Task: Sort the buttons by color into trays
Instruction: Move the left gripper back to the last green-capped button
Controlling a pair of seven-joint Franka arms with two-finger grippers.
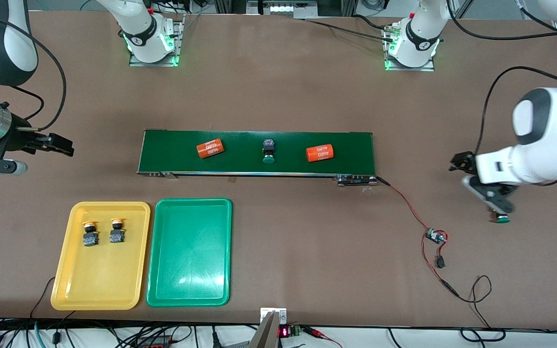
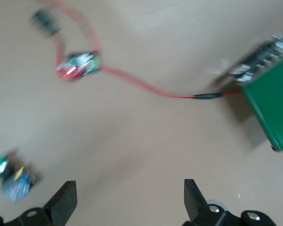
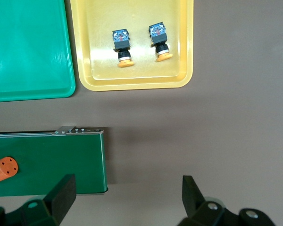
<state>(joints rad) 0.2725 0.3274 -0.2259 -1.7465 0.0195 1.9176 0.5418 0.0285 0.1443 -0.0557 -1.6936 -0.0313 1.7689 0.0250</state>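
Two yellow-capped buttons (image 1: pixel 90 234) (image 1: pixel 117 231) lie side by side in the yellow tray (image 1: pixel 95 285); the right wrist view shows them (image 3: pixel 121 45) (image 3: pixel 159 40) in that tray (image 3: pixel 132 81). The green tray (image 1: pixel 189 261) beside it holds nothing. One green-capped button (image 1: pixel 269 151) lies mid-belt on the conveyor (image 1: pixel 346 145). Another green-capped button (image 1: pixel 502 218) (image 2: pixel 9 178) lies on the table at the left arm's end. My left gripper (image 1: pixel 492 199) (image 2: pixel 129 200) hovers open just beside it, nothing between its fingers. My right gripper (image 1: pixel 63 145) (image 3: pixel 129 197) hangs open and empty off the conveyor's other end.
Two orange cylinders (image 1: pixel 210 148) (image 1: pixel 319 153) lie on the belt, either side of the button. A red wire runs from the conveyor's end to a small circuit board (image 1: pixel 435 236) (image 2: pixel 80 66) on the table near the left gripper.
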